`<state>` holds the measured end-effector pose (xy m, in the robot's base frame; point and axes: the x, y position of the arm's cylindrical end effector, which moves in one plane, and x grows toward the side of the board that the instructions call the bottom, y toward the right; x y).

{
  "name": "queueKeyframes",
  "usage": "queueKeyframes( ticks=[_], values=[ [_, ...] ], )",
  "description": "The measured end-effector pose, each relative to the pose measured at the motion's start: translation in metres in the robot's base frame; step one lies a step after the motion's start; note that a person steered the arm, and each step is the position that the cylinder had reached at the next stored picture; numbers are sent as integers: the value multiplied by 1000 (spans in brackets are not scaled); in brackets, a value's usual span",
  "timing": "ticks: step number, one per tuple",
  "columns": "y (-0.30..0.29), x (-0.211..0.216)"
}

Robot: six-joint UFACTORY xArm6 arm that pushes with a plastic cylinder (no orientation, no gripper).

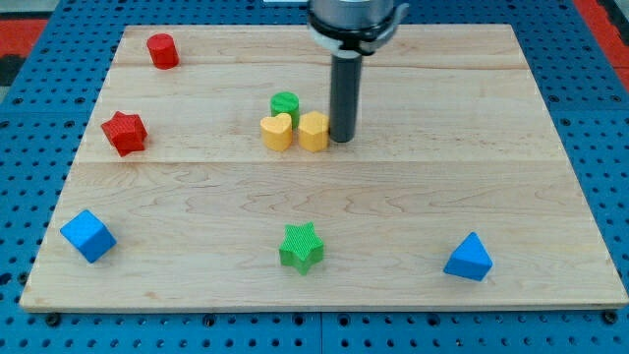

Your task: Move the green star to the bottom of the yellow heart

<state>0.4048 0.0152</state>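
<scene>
Your tip [342,139], no hand to open, touches the yellow block [314,131]; swinging carelessly toward the green star [301,246] could shove the yellow heart [277,131].

The place looked like a robotics lab or test bench rather than a home. A pale wooden table [550,187] made of joined planks lay on a blue metal base [29,197] drilled with a regular grid of holes, the kind used for bolting down equipment. A dark machine-mounted rod [344,98] came down from the view's top. Small coloured blocks, such as a red star [125,133] and a blue cube [87,236], were scattered on it like test pieces.
</scene>
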Motion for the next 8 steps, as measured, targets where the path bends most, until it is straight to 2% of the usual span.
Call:
queueKeyframes(
  ticks=[1, 2, 3, 4, 5, 6, 8],
  values=[
    [-15, 0],
    [38, 28],
    [67, 107],
    [35, 184],
    [-31, 198],
    [-29, 156],
    [-52, 126]
  ],
)
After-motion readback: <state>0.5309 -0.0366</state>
